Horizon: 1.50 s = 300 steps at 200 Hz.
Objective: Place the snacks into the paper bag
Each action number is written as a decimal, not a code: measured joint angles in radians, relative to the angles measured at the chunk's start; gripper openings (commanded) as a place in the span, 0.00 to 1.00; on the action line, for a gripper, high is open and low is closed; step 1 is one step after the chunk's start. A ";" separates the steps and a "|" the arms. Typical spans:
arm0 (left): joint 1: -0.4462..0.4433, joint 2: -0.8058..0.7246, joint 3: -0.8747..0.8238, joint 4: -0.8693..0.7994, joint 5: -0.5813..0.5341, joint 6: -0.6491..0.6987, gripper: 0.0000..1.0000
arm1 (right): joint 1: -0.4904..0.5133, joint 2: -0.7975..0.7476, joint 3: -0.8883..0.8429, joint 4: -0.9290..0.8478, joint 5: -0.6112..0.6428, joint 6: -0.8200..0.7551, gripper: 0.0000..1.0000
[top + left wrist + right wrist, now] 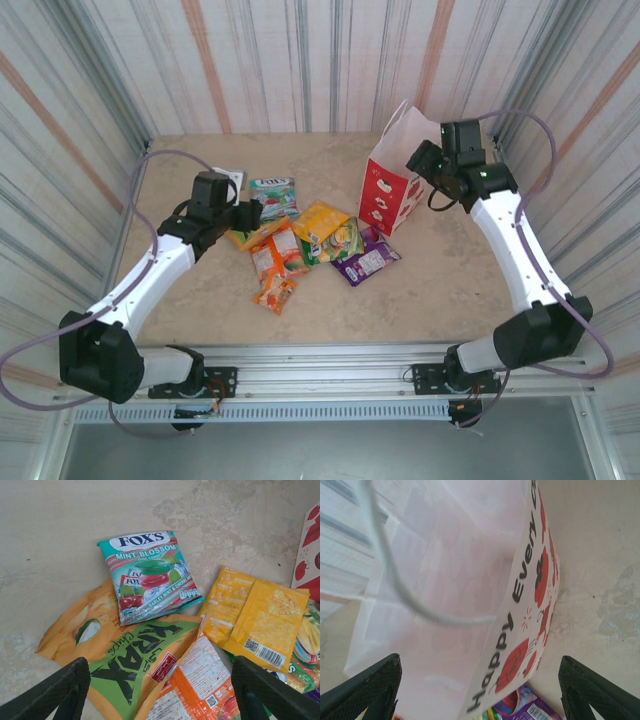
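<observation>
Tipping threatens the paper bag (385,198) if the right jaws, apart astride its wall, tug, while left jaws gape over snacks (300,245) at its eight o'clock.

a lab test booth: striped panels (300,60) close in a beige desk (450,290), metal mounting rail (330,372) along the bottom edge.

the left gripper (160,672) holds nothing, its dark fingers (55,692) spread wide. a fox's mint blossom packet (150,575) overlaps an orange-and-green chips bag (120,665); a yellow packet (255,622) and an orange packet (200,677) lie just beside them.
</observation>
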 measured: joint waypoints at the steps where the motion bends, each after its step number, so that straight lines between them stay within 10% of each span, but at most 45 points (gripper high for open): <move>1: 0.000 0.000 0.000 0.000 0.000 0.000 0.78 | -0.001 0.003 0.002 0.000 0.001 0.000 0.80; 154: 0.000 0.029 0.012 -0.011 0.014 -0.002 0.78 | -0.095 0.133 0.027 0.005 -0.052 -0.086 0.02; 300: -0.024 0.029 0.036 -0.068 0.280 -0.001 0.71 | -0.387 -0.126 0.022 -0.338 -0.383 -0.600 0.00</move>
